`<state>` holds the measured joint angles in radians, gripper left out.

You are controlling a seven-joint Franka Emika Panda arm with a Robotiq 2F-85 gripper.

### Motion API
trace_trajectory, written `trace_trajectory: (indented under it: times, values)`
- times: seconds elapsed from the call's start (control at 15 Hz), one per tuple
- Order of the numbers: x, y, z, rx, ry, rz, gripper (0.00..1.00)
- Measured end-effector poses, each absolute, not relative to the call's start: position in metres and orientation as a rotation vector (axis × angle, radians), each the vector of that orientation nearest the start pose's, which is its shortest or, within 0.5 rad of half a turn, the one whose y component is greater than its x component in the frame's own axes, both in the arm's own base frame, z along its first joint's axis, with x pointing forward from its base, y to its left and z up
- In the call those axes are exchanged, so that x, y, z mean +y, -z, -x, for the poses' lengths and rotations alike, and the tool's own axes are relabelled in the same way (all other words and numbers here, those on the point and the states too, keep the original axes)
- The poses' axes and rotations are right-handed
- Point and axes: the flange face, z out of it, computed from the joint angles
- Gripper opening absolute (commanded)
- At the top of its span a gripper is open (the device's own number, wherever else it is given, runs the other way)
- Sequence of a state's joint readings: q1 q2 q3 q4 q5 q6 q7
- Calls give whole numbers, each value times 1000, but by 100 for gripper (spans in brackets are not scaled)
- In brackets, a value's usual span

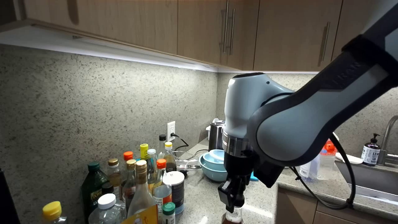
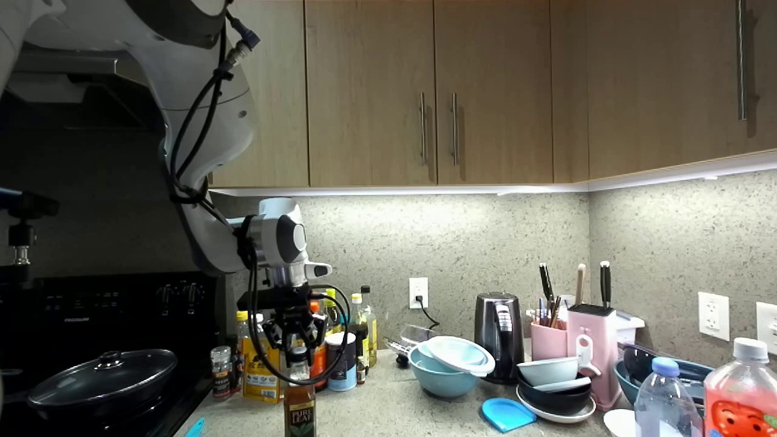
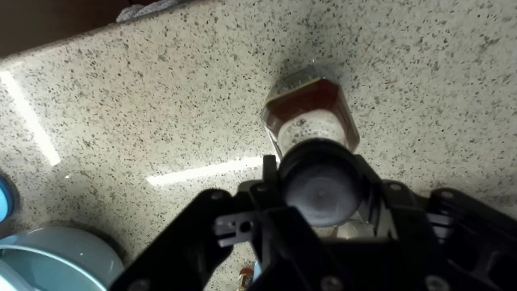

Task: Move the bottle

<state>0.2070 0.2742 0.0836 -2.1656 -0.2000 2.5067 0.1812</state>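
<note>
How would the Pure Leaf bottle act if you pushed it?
The Pure Leaf bottle probably wouldn't roll easily, because its sides look angular in the wrist view. It might tip if pushed near its dark cap, since it looks tall and slim. It could feel heavier than an empty one, as brown liquid shows inside.

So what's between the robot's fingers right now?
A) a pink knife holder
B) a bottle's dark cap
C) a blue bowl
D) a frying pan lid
B, because the wrist view shows the dark cap of the bottle with the fingers on either side of it.
</note>
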Motion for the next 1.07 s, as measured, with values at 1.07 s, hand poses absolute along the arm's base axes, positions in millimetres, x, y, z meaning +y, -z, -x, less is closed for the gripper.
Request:
trace_trajectory:
  times: [1.07]
  values:
    - [165, -284, -561, -408, 203, 3207, 100]
